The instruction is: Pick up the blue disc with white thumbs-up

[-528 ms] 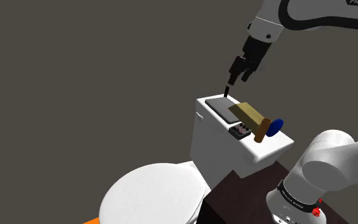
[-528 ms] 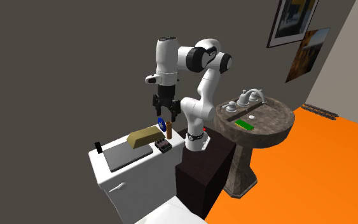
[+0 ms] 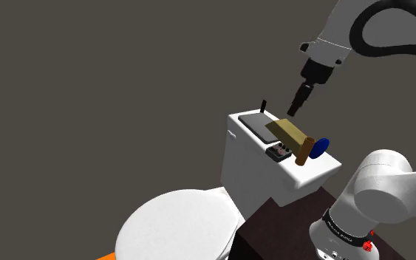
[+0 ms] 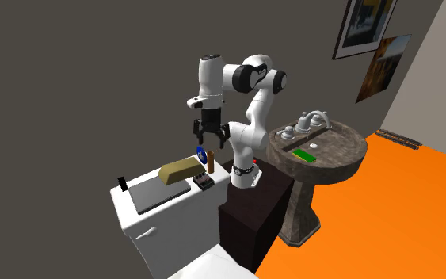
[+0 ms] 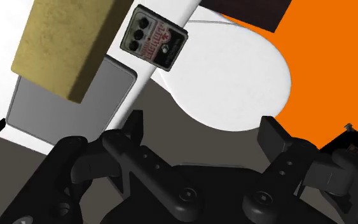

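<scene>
Shoulder view: the gripper (image 3: pixel 295 108) is seen hanging above the toilet tank (image 3: pixel 252 168). Its fingers are held apart with nothing between them, as is plainest in the wrist view. Since half a second ago it has been carried toward 4 o'clock, past the tan block (image 3: pixel 287 131) and nearer the tank's end. There the blue disc (image 3: pixel 320 148) sits at 5 o'clock from the gripper, just beside a brown cylinder (image 3: pixel 304 151). The approach is judged to be under way, with lowering and closing yet to be done. The disc is partly covered by the cylinder, and its thumbs-up mark cannot be made out.
</scene>
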You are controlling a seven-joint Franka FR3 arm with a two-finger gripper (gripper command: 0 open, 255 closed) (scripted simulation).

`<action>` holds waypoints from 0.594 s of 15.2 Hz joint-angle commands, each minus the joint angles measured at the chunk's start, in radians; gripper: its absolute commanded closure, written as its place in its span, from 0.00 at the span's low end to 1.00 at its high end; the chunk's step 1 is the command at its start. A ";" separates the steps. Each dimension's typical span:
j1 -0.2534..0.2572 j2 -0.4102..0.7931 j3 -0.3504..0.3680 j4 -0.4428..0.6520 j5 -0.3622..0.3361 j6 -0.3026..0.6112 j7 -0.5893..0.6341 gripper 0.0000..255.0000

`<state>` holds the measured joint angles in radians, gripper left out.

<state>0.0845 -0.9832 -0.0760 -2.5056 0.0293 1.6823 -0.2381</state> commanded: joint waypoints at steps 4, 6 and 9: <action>0.016 -0.172 -0.110 -0.138 -0.090 -0.055 -0.295 0.00; -0.006 -0.220 -0.155 -0.176 -0.129 -0.076 -0.434 0.00; -0.050 -0.268 -0.230 -0.218 -0.196 -0.098 -0.656 0.00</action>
<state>0.0450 -0.9608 -0.2626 -2.7137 -0.1379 1.6045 -0.8017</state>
